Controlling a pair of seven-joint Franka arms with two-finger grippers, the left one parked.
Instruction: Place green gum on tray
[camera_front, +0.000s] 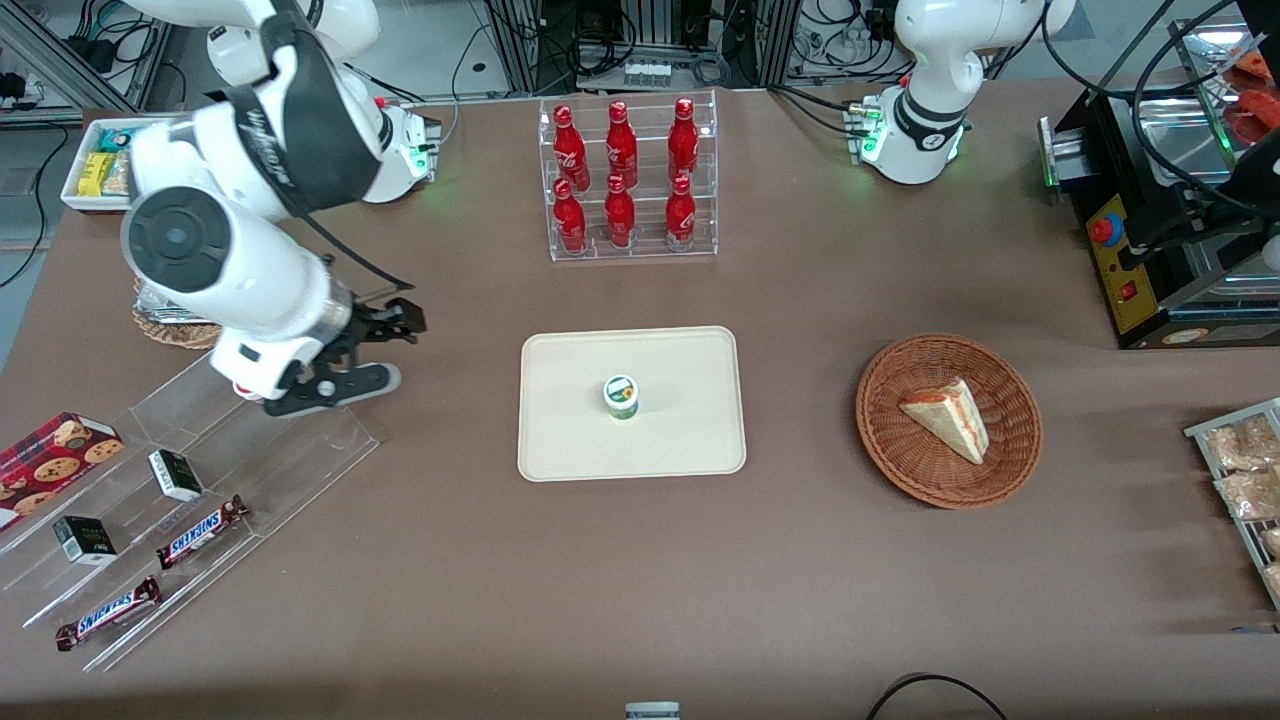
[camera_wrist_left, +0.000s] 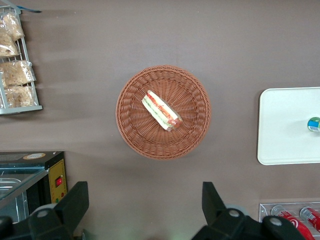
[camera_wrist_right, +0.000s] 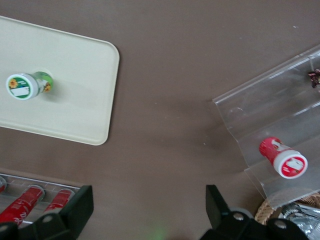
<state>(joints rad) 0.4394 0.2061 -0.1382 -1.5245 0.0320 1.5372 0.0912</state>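
Observation:
The green gum (camera_front: 621, 397) stands upright near the middle of the cream tray (camera_front: 560, 450), its white lid facing up. The right wrist view shows the same gum (camera_wrist_right: 25, 85) on the tray (camera_wrist_right: 75, 110), well apart from my fingers. My gripper (camera_front: 385, 350) hangs above the bare brown table, between the tray and the clear acrylic stand, toward the working arm's end. My gripper (camera_wrist_right: 148, 210) is open and holds nothing; only tabletop lies between the fingers. From the parked wrist, the gum (camera_wrist_left: 314, 124) and tray (camera_wrist_left: 285, 130) show too.
A red gum bottle (camera_wrist_right: 282, 157) lies on the clear acrylic stand (camera_front: 250, 470), which also carries Snickers bars (camera_front: 200, 530). A rack of red cola bottles (camera_front: 625, 180) stands farther from the camera than the tray. A wicker basket (camera_front: 1010, 470) holds a sandwich.

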